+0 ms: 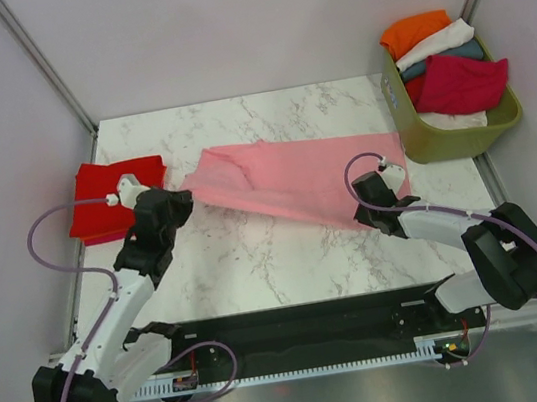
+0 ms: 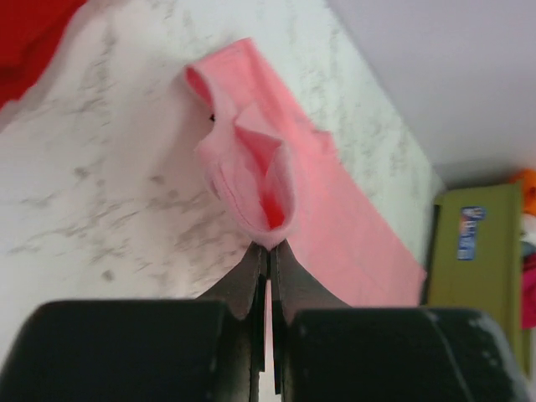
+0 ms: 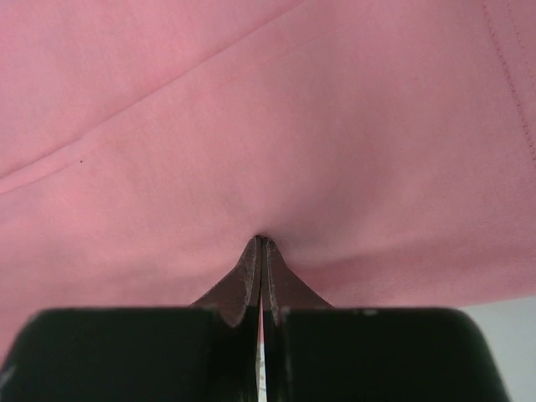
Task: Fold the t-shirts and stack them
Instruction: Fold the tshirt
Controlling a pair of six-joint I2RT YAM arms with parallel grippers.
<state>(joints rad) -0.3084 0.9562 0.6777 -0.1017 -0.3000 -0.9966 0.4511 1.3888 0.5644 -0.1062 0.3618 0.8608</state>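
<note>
- The left pincer [image 2: 268,248] is pressed together on a bunched fold at the left end of the pale pink t-shirt [image 1: 286,183]. A sliver of pink cloth shows between its fingers.
- The right pincer [image 3: 261,241] is clamped shut on the same shirt, at its near right edge. Pink fabric fills almost the whole right wrist view.
- Between the two pincers the pink t-shirt runs as a long, slanting band across the middle of the marble bench [image 1: 258,263]. Its left end is narrow and gathered, and its right end is wider.
- The red t-shirt [image 1: 106,197] lies folded flat at the bench's left edge, just beside the left pincer and apart from the pink one.
- The olive-green basket [image 1: 442,142] stands at the far right corner of the bench. Piled in it are an orange t-shirt [image 1: 415,31], a white t-shirt [image 1: 439,42], a teal t-shirt [image 1: 467,51] and a crimson t-shirt [image 1: 460,83].
</note>
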